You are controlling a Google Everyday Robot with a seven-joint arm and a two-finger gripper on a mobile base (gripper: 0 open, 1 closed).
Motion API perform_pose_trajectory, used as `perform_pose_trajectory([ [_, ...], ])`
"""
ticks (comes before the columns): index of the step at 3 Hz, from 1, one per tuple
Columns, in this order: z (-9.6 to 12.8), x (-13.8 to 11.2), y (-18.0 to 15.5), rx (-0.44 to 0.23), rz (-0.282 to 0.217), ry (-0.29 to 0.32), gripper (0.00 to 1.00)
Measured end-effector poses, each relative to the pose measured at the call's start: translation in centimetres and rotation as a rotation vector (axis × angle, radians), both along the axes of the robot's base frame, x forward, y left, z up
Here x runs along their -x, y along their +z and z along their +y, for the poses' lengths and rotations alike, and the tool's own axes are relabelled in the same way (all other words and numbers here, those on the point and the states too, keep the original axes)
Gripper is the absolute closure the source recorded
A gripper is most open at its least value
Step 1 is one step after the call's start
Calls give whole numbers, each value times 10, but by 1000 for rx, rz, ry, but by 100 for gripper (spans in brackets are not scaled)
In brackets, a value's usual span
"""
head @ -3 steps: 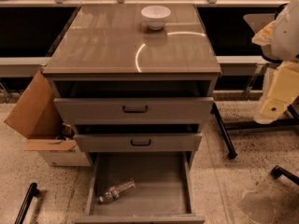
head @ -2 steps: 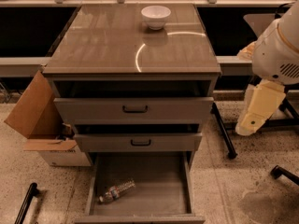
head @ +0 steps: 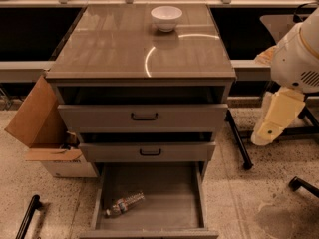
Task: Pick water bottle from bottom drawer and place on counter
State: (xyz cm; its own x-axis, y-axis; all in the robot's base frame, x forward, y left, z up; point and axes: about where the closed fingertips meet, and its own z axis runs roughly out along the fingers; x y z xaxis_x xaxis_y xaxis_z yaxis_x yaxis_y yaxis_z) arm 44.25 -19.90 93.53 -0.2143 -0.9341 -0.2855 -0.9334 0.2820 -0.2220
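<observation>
The water bottle [head: 124, 204] lies on its side on the floor of the bottom drawer [head: 167, 195], near the drawer's front left corner. Its cap end points toward the front left and its body is slanted toward the back right. The drawer is pulled fully out. The two upper drawers [head: 144, 117] are only a little open above its rear part.

The gripper [head: 262, 133] hangs at the end of the pale arm, beyond the right edge of the cabinet, somewhat above the height of the counter. It is well apart from the bottle and holds nothing. Whether it is spread or pressed together cannot be told from this view.

The step in hand seems to be the reach, and the pick is not yet begun. To do it well, the arm should probably pass around the front right corner and come down over the open front part of the drawer, clear of the middle drawer's front. The gripper should turn so that it closes across the bottle's width, at the middle of the body, since the thin plastic may slip or roll.

On the counter [head: 114, 54] a white bowl [head: 166, 18] stands near the back edge, so the front half looks the safer place to set the bottle.
</observation>
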Motion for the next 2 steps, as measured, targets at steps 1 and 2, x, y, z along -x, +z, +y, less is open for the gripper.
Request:
perform_pose_trajectory([
  [1, 14, -6, -40, -32, 9, 57, 0],
  [2, 39, -10, -104, -74, 75, 101, 0],
])
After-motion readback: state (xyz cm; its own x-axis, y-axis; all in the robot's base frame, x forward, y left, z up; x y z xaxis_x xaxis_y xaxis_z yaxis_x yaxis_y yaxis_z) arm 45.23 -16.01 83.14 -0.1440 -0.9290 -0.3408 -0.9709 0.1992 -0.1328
